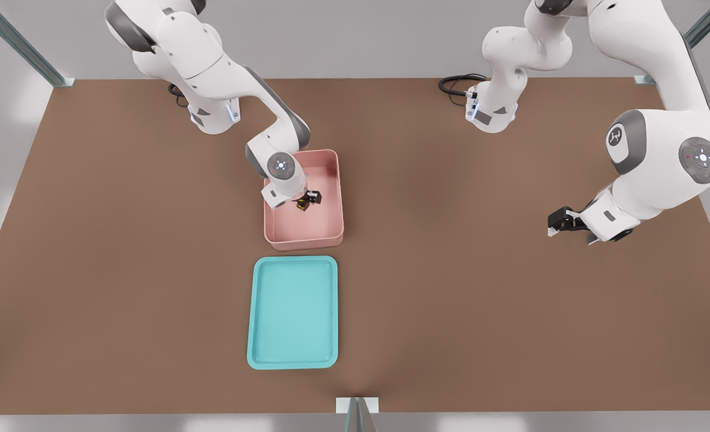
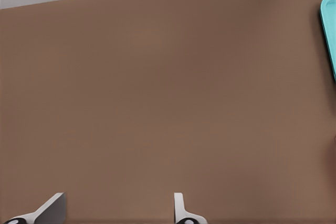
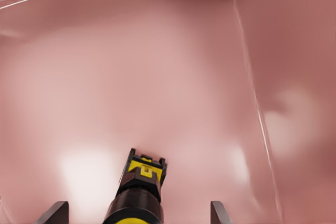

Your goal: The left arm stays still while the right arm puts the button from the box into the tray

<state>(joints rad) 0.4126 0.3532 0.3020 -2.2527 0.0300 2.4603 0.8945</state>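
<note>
The pink box stands mid-table, and the teal tray lies just in front of it, holding nothing. The button, a black body with yellow marks, lies on the box floor. My gripper reaches down inside the box, right over the button. In the right wrist view the button lies between my two fingertips, with a clear gap on each side. My gripper is open and touches nothing. An edge of the tray shows in the left wrist view.
The box walls rise close around my gripper. The other arm hangs parked over the brown table at the front view's right. Metal frame posts stand at the table's edges.
</note>
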